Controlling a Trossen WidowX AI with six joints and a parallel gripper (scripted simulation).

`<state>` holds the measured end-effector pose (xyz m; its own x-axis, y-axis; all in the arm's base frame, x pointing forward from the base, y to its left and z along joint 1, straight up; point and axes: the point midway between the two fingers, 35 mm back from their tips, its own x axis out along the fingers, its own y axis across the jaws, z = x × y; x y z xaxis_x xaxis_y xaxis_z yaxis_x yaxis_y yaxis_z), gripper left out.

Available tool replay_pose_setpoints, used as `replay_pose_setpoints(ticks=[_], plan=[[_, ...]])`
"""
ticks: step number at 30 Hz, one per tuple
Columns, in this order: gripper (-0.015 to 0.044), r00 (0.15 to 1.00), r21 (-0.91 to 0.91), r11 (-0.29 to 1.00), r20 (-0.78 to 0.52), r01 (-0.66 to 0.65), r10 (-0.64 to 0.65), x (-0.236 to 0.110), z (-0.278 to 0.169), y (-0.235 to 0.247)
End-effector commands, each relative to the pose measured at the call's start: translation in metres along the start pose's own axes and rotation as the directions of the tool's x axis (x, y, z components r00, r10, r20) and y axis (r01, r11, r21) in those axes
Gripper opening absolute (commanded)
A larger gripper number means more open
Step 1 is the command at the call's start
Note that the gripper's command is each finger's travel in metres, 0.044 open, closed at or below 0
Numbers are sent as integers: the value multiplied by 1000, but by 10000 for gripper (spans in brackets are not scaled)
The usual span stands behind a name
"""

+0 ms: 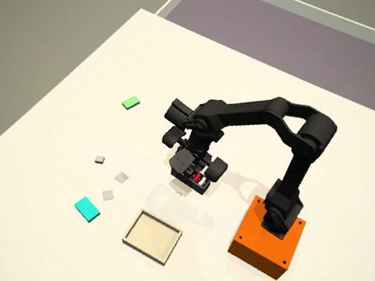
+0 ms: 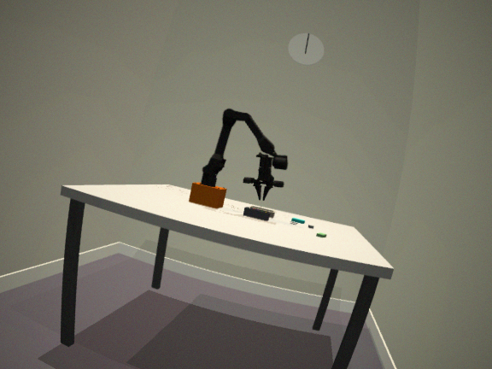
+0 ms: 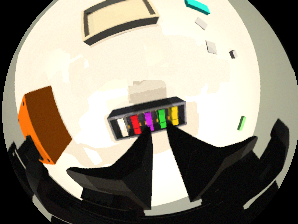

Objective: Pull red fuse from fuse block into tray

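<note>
The dark fuse block (image 1: 203, 186) (image 2: 258, 213) (image 3: 148, 110) lies on the white table and holds a row of coloured fuses. The red fuse (image 1: 196, 177) (image 3: 135, 124) stands in it, second from the white end, beside a magenta one. My gripper (image 1: 192, 166) (image 2: 261, 197) (image 3: 158, 128) hangs fingers-down a little above the block. Its fingers stand a narrow gap apart with nothing between them. In the wrist view the gap lines up nearer the magenta and green fuses than the red one. The beige tray (image 1: 132, 225) (image 3: 113, 3) lies empty beyond the block.
The arm's orange base (image 1: 263, 249) (image 2: 207, 195) (image 3: 41, 123) stands beside the block. A cyan tile (image 1: 87, 209) (image 2: 298, 220) (image 3: 197, 6), a green tile (image 1: 131, 101) (image 2: 321, 234) and three small grey tiles (image 1: 121, 177) lie on the table farther out.
</note>
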<state>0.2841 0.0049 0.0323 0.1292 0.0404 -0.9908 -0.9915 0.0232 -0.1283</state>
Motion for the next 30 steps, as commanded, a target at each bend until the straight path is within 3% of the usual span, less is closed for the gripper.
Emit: replay_pose_setpoints(ticks=[1,30], plan=[[74,994,-39,994,-44,-105,103,10,-14,24],[74,994,-39,994,-44,-105,103,31,-16,26]])
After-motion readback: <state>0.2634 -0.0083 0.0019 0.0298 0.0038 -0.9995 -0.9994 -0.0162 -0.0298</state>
